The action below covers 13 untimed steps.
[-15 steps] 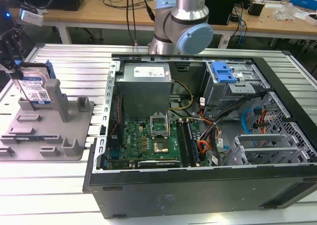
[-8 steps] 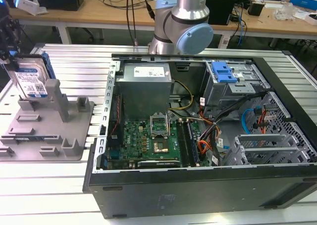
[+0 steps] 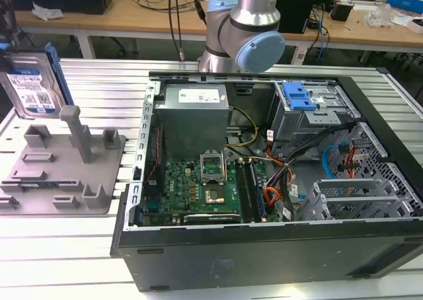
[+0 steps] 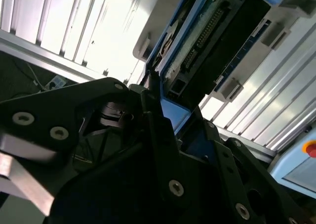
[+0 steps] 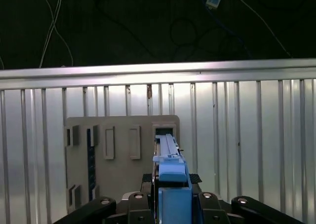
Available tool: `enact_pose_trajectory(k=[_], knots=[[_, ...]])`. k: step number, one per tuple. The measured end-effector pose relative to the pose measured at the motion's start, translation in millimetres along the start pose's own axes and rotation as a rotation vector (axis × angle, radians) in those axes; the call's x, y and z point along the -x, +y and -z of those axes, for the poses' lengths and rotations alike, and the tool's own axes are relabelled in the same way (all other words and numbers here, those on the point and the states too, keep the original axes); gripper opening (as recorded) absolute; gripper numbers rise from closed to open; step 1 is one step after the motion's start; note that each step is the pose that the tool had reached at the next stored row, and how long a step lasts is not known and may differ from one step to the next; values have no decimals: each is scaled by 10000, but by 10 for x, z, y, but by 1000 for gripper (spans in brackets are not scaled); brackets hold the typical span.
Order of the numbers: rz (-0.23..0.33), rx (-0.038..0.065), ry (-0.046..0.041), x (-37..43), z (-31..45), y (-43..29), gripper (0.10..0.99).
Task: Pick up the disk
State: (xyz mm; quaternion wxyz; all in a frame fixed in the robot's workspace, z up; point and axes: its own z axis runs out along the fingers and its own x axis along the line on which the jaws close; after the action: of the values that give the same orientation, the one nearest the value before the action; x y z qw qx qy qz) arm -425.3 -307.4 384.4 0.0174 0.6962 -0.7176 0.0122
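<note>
Blue-railed disk (image 3: 32, 82), one, clamped upright in claw (image 5: 170, 184).

Silver tubular robot arm (image 3: 254, 12) with a pale blue joint cap stands at the far side of the exterior view, base upright. Black two-finger gripper (image 5: 174, 197) in the first wrist view is clamped on the silver blue-railed hard drive (image 5: 170, 172), fingers either side of it; in the second wrist view black linkage fingers (image 4: 158, 135) grip its edge.
</note>
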Motion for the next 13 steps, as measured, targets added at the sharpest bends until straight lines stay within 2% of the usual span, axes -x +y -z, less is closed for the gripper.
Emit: enact_pose_trajectory(k=[5,6,7,9,10,13], knots=[[0,0,0,-10,246,1,365],[0,-1,0,-17,389,2,365],[0,0,0,-20,463,3,365],[1,0,0,-26,577,4,365],[1,0,0,-32,668,4,365],[1,-2,-1,-42,807,5,365]])
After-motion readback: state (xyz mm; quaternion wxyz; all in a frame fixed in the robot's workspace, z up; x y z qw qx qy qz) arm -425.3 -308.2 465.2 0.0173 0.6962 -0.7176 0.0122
